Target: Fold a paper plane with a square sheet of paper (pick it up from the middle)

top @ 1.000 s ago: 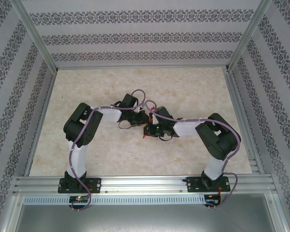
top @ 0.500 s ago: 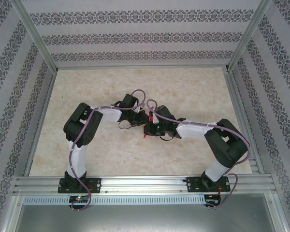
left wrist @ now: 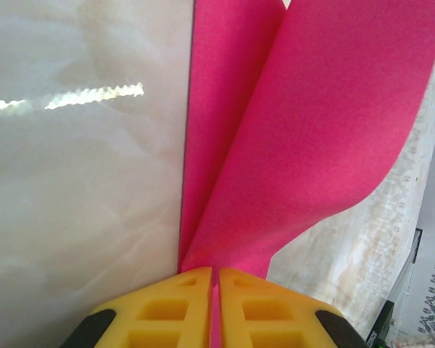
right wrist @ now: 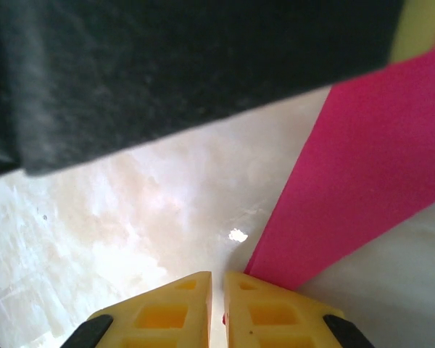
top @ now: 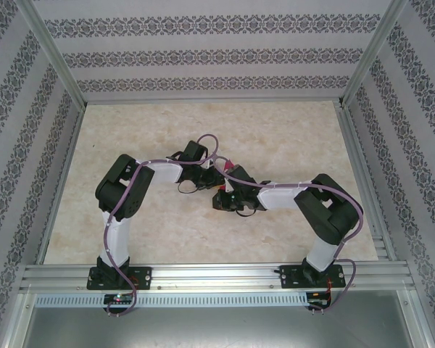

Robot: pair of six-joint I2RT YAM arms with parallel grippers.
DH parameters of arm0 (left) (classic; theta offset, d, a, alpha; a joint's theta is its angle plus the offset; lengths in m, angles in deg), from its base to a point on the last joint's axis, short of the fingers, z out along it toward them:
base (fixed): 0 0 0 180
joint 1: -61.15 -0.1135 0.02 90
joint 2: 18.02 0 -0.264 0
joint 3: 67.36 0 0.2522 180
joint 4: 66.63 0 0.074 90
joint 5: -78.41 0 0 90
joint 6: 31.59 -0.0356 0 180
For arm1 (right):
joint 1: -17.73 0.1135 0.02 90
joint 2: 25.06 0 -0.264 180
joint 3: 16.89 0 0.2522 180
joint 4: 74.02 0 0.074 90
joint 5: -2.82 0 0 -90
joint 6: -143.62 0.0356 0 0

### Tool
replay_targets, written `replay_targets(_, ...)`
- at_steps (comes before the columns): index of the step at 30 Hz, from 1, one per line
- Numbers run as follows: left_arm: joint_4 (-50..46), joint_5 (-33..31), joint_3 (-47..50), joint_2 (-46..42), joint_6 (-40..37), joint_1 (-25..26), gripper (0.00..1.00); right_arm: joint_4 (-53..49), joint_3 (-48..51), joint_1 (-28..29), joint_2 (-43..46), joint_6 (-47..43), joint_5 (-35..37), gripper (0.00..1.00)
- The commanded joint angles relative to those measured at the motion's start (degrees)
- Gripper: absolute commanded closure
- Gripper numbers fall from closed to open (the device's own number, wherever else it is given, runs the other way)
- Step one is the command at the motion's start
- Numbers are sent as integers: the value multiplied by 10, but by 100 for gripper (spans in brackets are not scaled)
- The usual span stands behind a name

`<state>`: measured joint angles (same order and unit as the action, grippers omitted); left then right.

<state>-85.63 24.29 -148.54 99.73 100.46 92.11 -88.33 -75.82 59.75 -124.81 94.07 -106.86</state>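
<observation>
Paper (left wrist: pixel 304 145), magenta-pink, is folded into two layers that meet in a sharp V right at the left claw (left wrist: pixel 214 272). From there they fan out toward 12 and 1 o'clock, and the nearer layer curves loose along its 4 o'clock edge. The left claw's yellow fingers (left wrist: pixel 192 286) are pressed nearly together with a pink sliver in the slit between them, so this claw pinches the paper.

The left wrist camera gives the fold. The right wrist camera gives a single flat pink band rising from the right claw (right wrist: pixel 217 277) toward 2 o'clock. That claw is narrow as well, its fingers almost meeting. A speck of pink sits low in the gap and the band's lower end is tucked against the finger on the 3 o'clock side, but the claw does not grip the paper. A dark blurred shape (right wrist: pixel 167 65) spans the 12 o'clock side of that view; what it is cannot be told.

From above, the paper is little more than a red fleck between the two wrists, near the middle of the pale marbled bench (top: pixel 290 138). The left arm (top: pixel 119 196) reaches in from 7 o'clock and the right arm (top: pixel 322 214) from 5 o'clock.
</observation>
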Motion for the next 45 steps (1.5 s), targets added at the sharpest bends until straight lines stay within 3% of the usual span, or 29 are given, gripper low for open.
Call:
replay_targets(1, -86, -56, 12, 21, -11, 4, 87, -54, -2, 2, 19, -19, 26, 86)
replay_targets(12, -92, -22, -14, 11, -14, 3, 84, -81, 30, -53, 151, -32, 35, 82)
replay_targets(19, -110, -19, -27, 13, -20, 4, 83, -77, -6, 12, 111, -3, 100, 84)
replay_targets(27, -108, -6, -32, 12, -15, 3, 83, -50, -34, 60, 33, 24, 120, 91)
replay_targets(34, -99, 6, -29, 1, -6, 4, 83, -63, -43, 65, 11, 32, 135, 91)
replay_targets(45, -94, 21, -44, -1, -11, 3, 80, -157, -22, 32, 52, 10, 180, 91)
